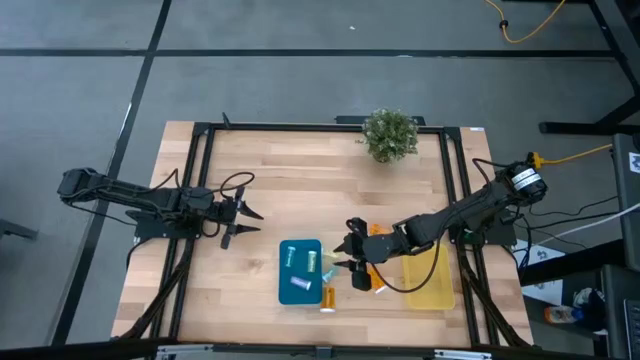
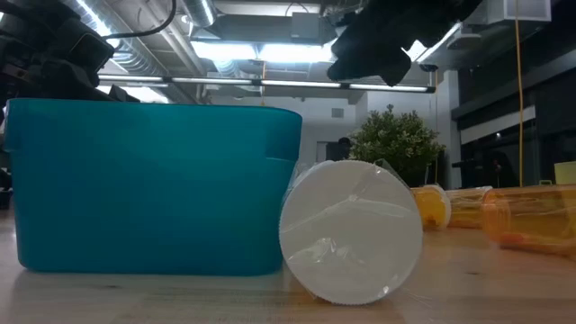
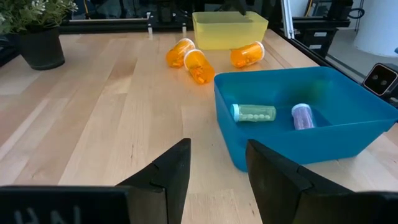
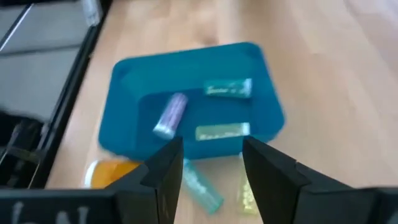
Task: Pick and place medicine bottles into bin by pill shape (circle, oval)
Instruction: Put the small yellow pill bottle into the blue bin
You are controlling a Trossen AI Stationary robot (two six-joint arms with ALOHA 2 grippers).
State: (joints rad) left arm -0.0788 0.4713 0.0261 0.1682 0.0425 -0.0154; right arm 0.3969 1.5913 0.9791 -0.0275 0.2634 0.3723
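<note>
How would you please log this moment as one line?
right gripper: open just right of blue bin | left gripper: open, waiting | yellow bin: empty

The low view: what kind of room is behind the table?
Probably a lab or workshop: bare ceiling ducts, strip lights and a hanging yellow cable show beyond the blue bin and the plant.

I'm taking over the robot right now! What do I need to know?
Left gripper: open, holding nothing, waiting left of the blue bin.
Right gripper: open, holding nothing, over the table just right of the blue bin.
Done: three bottles lie in the blue bin: the purple bottle, the teal bottle and the green bottle.
Left: two pale bottles on the table beside that bin, and three orange bottles between the bins. I see no bottle in the yellow bin.
</note>
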